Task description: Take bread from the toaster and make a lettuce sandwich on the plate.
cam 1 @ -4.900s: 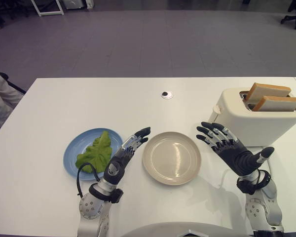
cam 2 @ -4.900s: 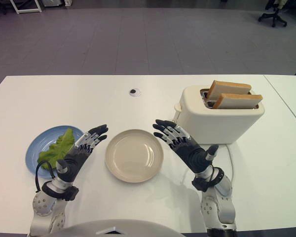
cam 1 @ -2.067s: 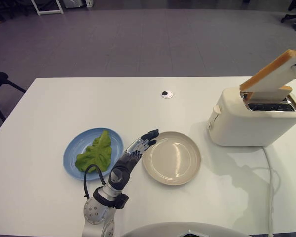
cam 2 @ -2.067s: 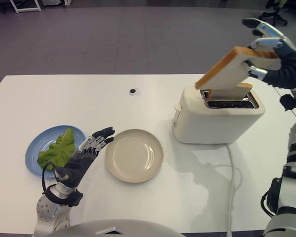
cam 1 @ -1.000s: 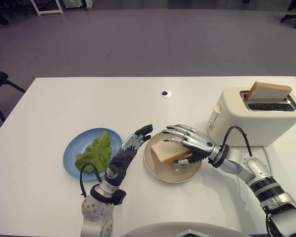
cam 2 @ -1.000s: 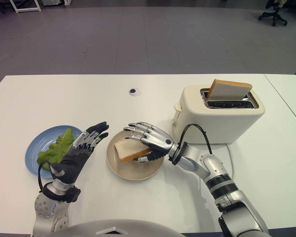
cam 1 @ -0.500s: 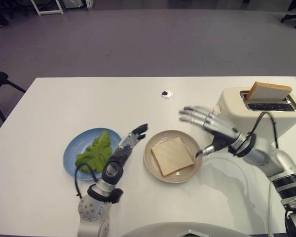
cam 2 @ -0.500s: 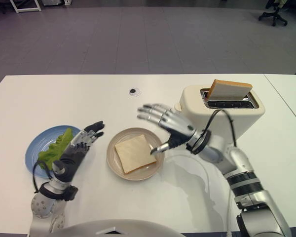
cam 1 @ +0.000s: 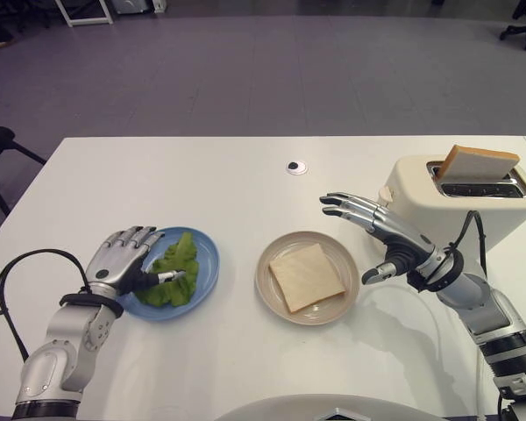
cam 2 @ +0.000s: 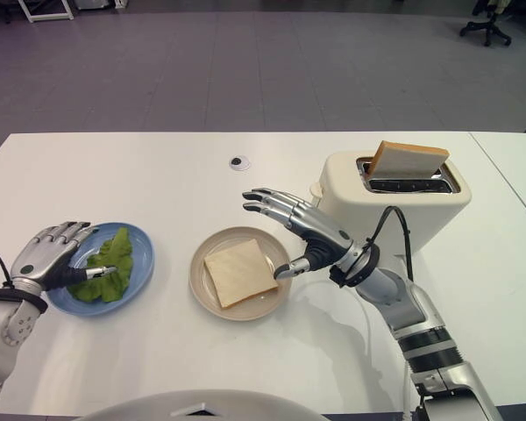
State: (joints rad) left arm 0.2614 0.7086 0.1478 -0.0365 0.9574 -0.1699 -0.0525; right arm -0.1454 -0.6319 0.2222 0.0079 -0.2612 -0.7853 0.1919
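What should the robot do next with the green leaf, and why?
Probably grip the lettuce with the left hand, which sits over it on the blue plate, and lift. One bread slice already lies on the beige plate, bare on top.

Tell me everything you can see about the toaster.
The toaster is a cream, smooth, plastic-looking box with rounded corners. It stands upright on the white table, toward the right side. Its top has two dark slots: a slice of bread sticks up out of the far one, and the near one is empty. A round knob sits on its left end. The right hand, open, is in front of that end; whether it touches the toaster can't be judged.
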